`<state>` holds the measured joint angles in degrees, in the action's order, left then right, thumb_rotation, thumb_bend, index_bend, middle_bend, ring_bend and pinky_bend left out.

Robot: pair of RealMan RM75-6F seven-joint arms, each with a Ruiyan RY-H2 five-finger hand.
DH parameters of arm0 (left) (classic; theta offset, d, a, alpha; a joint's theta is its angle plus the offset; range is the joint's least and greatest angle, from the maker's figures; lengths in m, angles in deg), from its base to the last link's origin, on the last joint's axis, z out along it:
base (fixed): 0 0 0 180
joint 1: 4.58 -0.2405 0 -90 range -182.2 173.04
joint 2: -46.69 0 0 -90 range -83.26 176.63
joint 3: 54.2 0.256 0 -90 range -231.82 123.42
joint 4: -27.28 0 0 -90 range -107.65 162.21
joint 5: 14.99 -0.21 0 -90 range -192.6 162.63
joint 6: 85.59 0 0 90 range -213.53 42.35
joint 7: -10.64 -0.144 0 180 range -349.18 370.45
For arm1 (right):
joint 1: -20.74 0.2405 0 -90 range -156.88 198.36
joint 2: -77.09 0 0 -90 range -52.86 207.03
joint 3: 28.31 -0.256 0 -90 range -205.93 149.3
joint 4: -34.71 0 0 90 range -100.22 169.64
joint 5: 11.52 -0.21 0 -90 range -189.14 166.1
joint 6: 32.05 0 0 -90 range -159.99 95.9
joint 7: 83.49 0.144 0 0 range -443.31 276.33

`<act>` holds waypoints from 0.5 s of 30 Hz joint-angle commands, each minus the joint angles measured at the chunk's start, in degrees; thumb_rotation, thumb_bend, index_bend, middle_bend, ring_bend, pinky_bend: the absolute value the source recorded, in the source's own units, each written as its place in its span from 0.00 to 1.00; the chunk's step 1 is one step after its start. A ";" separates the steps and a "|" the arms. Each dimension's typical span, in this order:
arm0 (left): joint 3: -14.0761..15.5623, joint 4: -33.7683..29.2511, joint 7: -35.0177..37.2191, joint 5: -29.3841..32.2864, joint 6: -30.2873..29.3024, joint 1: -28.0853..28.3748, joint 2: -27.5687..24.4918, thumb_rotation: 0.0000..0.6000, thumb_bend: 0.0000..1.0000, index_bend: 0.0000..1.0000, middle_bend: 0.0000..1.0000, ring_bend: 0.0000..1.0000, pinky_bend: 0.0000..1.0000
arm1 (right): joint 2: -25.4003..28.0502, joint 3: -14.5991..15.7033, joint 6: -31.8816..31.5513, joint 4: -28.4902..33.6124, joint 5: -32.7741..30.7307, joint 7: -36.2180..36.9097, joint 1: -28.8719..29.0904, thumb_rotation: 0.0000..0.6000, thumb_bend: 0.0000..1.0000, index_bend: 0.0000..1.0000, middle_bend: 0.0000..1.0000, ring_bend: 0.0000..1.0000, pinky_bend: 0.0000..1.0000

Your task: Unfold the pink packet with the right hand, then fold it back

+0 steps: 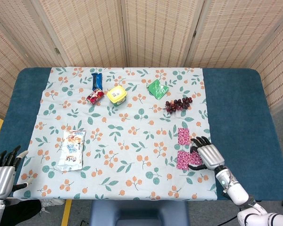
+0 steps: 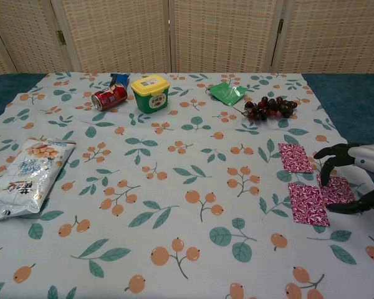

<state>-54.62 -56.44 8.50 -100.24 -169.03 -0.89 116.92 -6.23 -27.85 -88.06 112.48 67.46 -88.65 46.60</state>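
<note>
Lying near the right edge of the floral tablecloth [image 1: 132, 136], toward the table's front right corner, three separate pink patterned foil packets are spread flat on the cloth. The right hand [image 1: 206, 154] sits just beside them on the right, palm down with dark fingers [image 2: 329, 167] spread and arched; their tips come down on the right-hand packet, and the thumb curls along its near edge — whether it pinches the foil or only presses it I cannot tell. The left hand [image 1: 2, 175] hangs off the front left corner, fingers apart, holding nothing.

Along the far edge lie a dark blue wrapper [image 1: 96, 80], a red can on its side [image 1: 95, 96], a yellow-lidded green tub [image 1: 116, 94], a green sachet [image 1: 157, 88] and dark grapes [image 1: 178, 104] — a white snack bag [image 1: 72, 149] rests near the left edge
</note>
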 commanded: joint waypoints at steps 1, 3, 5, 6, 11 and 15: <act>0.00 0.04 0.07 0.15 -0.06 -0.11 -0.04 1.00 0.22 0.20 0.08 0.15 0.00 | -0.12 0.15 -0.16 0.94 -0.10 -1.50 -0.13 0.57 0.25 0.36 0.12 0.00 0.00; 0.04 0.14 0.17 0.28 -0.03 -0.21 -0.06 1.00 0.22 0.20 0.08 0.15 0.00 | 0.00 0.26 -0.14 2.30 -0.74 -2.20 -0.47 0.59 0.25 0.32 0.11 0.00 0.00; 0.09 0.29 0.32 0.41 0.03 -0.30 -0.08 1.00 0.22 0.20 0.08 0.15 0.00 | 0.23 0.21 -0.54 3.92 -1.36 -2.34 -0.98 0.59 0.24 0.27 0.10 0.00 0.00; 0.08 0.38 0.40 0.44 0.03 -0.32 -0.08 1.00 0.22 0.20 0.08 0.15 0.00 | 0.42 0.24 -0.82 4.71 -1.54 -2.56 -1.24 0.59 0.24 0.25 0.10 0.00 0.00; 0.08 0.61 0.73 0.32 0.00 -0.31 -0.05 1.00 0.22 0.20 0.08 0.15 0.00 | 0.77 0.48 -1.94 7.18 -2.26 -5.56 -2.03 0.59 0.25 0.23 0.09 0.00 0.00; 0.16 0.75 0.85 0.09 0.10 -0.21 0.07 1.00 0.21 0.20 0.08 0.16 0.00 | 0.41 0.15 -1.43 7.80 -4.23 -7.35 -2.16 0.59 0.24 0.22 0.09 0.00 0.00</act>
<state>-54.47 -55.67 9.36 -100.17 -168.93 -1.11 117.00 -5.66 -27.58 -89.66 120.19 63.85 -95.37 44.55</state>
